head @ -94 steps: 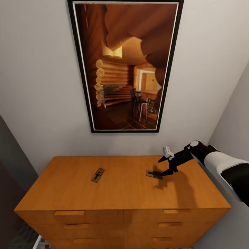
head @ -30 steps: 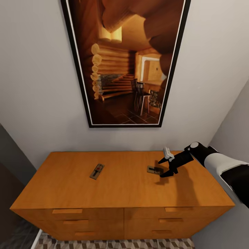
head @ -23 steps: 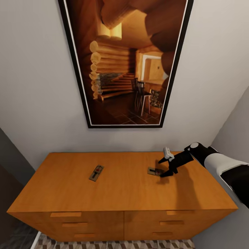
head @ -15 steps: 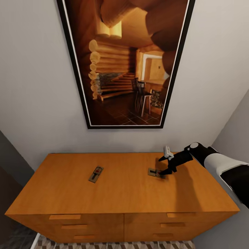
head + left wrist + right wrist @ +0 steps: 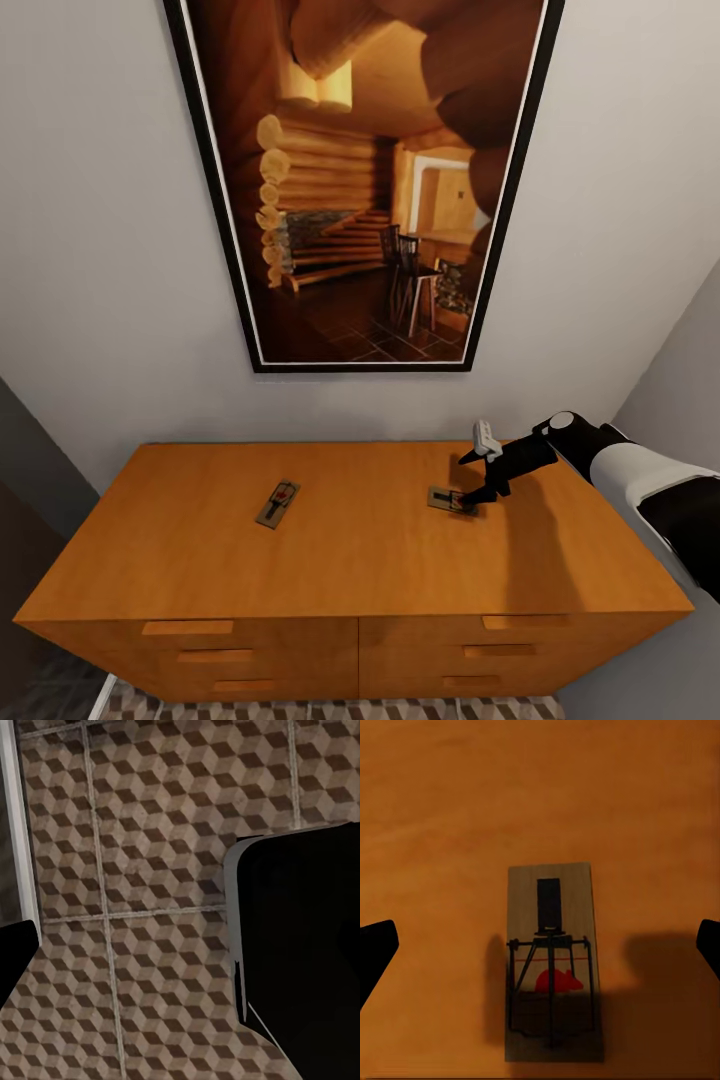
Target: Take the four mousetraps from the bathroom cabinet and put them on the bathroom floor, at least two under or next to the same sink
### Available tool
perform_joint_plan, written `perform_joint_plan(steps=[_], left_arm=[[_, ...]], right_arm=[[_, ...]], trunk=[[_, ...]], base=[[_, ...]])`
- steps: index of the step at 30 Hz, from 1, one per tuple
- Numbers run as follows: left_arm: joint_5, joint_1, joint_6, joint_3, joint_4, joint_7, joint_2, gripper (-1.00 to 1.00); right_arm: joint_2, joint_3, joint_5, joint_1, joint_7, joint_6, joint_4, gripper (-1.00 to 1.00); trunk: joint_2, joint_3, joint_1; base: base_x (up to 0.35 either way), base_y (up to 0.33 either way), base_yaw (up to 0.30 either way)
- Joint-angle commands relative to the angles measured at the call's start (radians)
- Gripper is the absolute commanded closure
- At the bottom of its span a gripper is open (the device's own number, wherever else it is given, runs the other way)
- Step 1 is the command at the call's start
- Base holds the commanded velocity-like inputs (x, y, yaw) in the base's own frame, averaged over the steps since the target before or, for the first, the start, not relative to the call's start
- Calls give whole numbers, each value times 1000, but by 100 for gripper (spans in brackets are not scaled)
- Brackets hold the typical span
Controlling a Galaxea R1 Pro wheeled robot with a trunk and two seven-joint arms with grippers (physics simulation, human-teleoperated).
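Right gripper [image 5: 472, 477] spread wide, poised over right-hand mousetrap [image 5: 451, 500] flat on cabinet [image 5: 350, 560] top. Second mousetrap [image 5: 279, 503] well apart, leftward. Left gripper's state: cannot tell; cube-patterned bathroom floor [image 5: 135, 907] beneath it.

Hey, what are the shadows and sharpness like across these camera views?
Head view: the right gripper and its arm cast a soft shadow onto the orange-brown wooden cabinet. Right wrist view: the small brown wooden mousetrap looks soft, dim, shadowed beside it. Left wrist view: cube-patterned floor tiles evenly lit.
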Motion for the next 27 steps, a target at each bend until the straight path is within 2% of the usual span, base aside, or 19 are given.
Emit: perform_joint_plan(steps=[1, 27], left_arm=[[7, -1, -5, -9, 2, 2, 0, -100], [7, -1, -5, -9, 2, 2, 0, -100]], right_arm=[[0, -7, 13, -1, 1, -6, -1, -100], [0, -8, 16, -1, -1, -3, -1, -100]], trunk=[[-2, -2, 1], [-2, -2, 1]], base=[[0, 0, 0], [0, 0, 0]])
